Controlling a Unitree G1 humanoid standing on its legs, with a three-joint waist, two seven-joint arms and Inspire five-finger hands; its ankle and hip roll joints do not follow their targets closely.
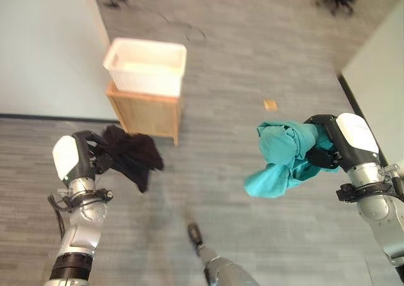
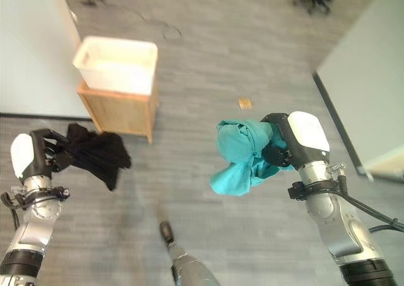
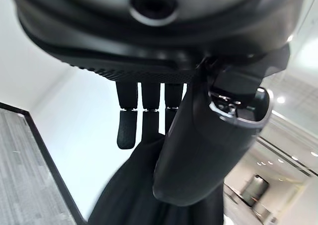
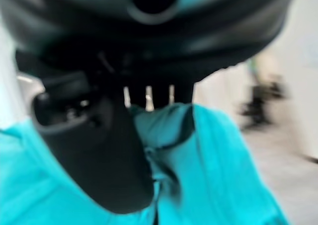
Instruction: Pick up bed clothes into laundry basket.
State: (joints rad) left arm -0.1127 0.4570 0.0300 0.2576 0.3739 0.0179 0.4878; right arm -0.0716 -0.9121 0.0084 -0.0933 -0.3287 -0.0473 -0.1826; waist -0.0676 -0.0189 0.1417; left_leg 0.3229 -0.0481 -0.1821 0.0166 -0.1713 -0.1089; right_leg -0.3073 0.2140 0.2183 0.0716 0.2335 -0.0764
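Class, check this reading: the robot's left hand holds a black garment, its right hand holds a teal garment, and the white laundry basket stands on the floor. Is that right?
One detail is wrong. The white laundry basket does not stand on the floor; it sits on top of a small wooden cabinet, as the left eye view shows. The rest holds: the left hand holds the black garment and the right hand holds the teal garment.

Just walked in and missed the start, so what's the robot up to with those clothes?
The robot is standing over a grey floor with a garment in each hand. Its left hand is closed on a black cloth and its right hand is closed on a bunched teal cloth; both hang in the air. The white laundry basket sits on a small wooden cabinet ahead, on the robot's left side. Neither garment is over the basket yet.
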